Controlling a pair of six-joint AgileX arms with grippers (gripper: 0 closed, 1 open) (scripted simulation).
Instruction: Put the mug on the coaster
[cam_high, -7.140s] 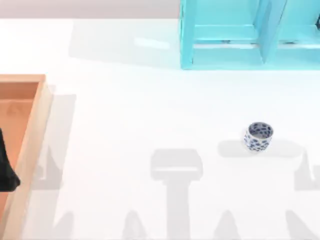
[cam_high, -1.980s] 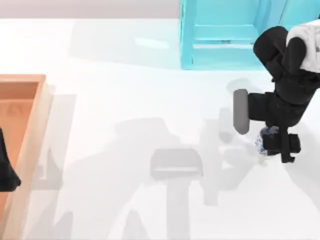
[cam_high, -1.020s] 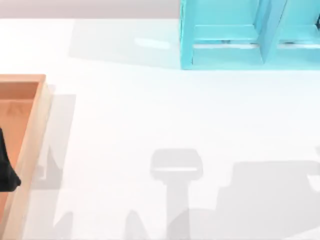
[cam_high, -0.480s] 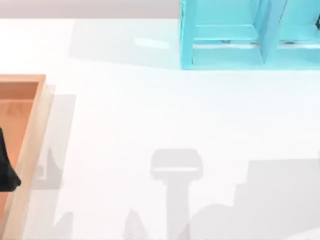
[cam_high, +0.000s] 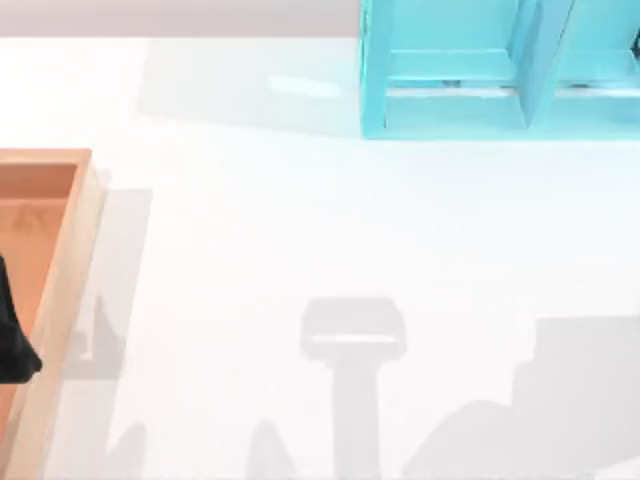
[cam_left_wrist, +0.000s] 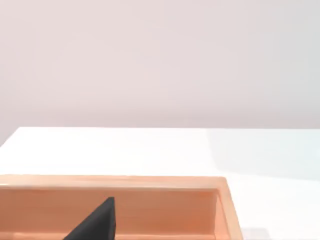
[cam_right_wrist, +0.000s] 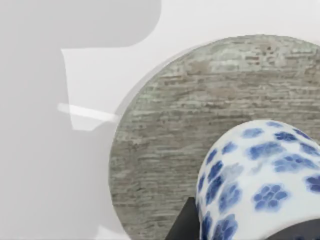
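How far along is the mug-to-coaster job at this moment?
Done: the mug is off its spot on the table. In hand: the right wrist view shows it over the grey round coaster. Left: whether it rests there yet is unclear; release and retreat.

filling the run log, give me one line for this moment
mug: over round grey coaster, right wrist view | contact: unclear | wooden tray: table left

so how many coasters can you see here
1. A round grey wood-grain coaster lies on the white table in the right wrist view, right behind the blue-patterned mug. Others could lie outside these views.
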